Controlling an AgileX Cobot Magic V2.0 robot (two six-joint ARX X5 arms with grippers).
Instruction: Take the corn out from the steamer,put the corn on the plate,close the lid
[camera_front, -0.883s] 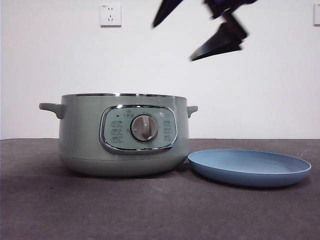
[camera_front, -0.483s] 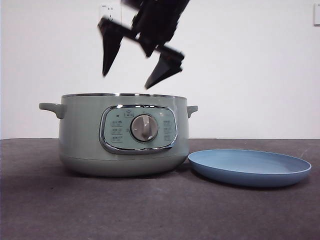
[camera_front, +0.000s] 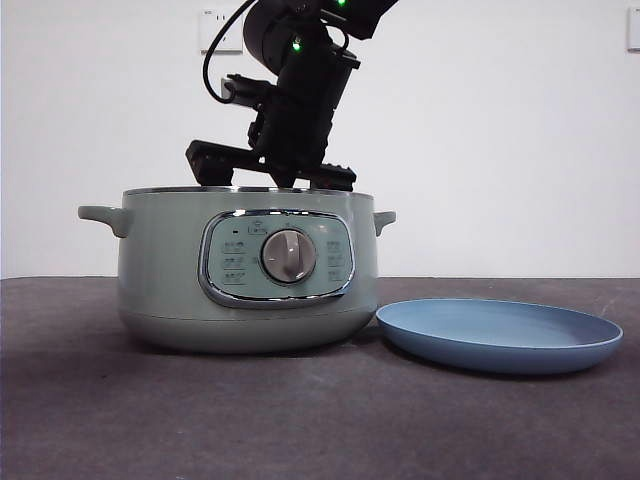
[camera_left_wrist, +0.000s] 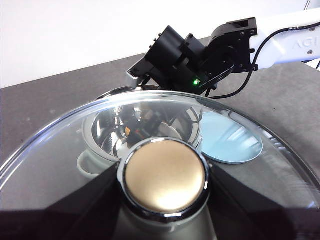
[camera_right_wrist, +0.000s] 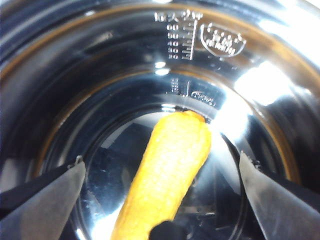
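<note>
The corn (camera_right_wrist: 170, 175) was a stubby yellow-orange cob with a finely pebbled skin and a rounded tip. It lay on the shiny metal floor of the steamer (camera_front: 245, 270), its tip close to the curved inner wall where measuring marks were stamped. In the right wrist view it sat between the two spread jaws of the right gripper (camera_right_wrist: 160, 175), one jaw on each side and both clear of it, so that gripper was open and had nothing in its grasp. From the front, the same arm reached down from above into the open top of the pale green pot, its jaws hidden below the rim.

The left gripper (camera_left_wrist: 165, 200) was closed on the knob (camera_left_wrist: 166, 176) of the lid (camera_left_wrist: 65, 145), a clear glass dome with a shiny metal rim. It held the lid up in the air, off the pot, and through the glass the pot and the right arm showed below.

The plate (camera_front: 498, 336), wide, shallow and light blue, sat on the dark table (camera_front: 300, 420) just beside the pot on its right in the front view.
</note>
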